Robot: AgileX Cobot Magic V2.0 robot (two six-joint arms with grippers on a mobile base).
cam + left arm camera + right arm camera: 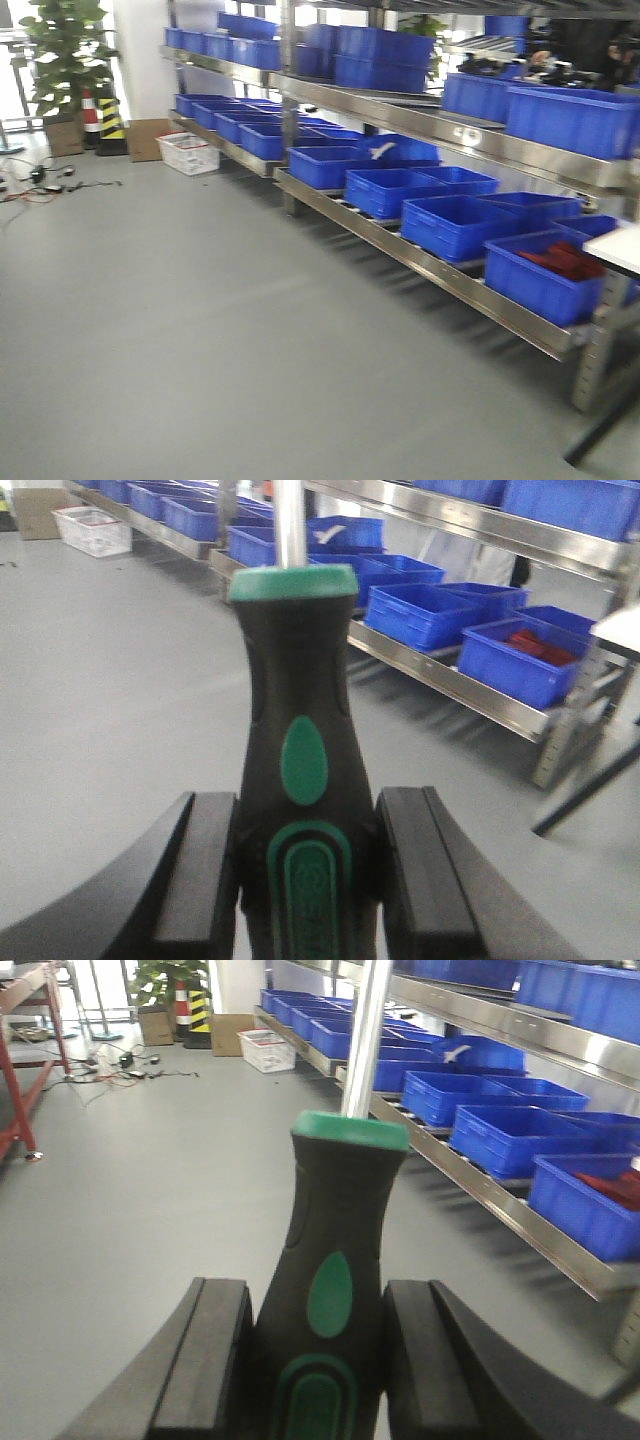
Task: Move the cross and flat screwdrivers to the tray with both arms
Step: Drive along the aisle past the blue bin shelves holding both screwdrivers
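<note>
Two screwdrivers are in my grasp, one per arm. My left end effector [305,880] is closed on a chunky black-and-green-handled screwdriver [300,710], with the black pads [205,880] pressed against both sides of the lower handle. Its slim silver steel shaft [290,525] points away from the wrist and out of the top of the view. My right end effector [318,1360] grips the second black-and-green screwdriver [335,1220] the same way. The handle is squeezed between both fingers and the steel shaft runs up and slightly to the right. Both tools are held in the air above the plain grey floor [200,330], touching nothing but my fingers. To the right, a long stainless-steel shelf rack [430,265] carries rows of deep blue plastic bins [455,225]; one bin holds red items [565,260] that are too blurred to identify. At the far end stand a white mesh basket [188,153], a brown cardboard box [148,138], a striped traffic cone [110,120] and a leafy potted plant [65,50].
</note>
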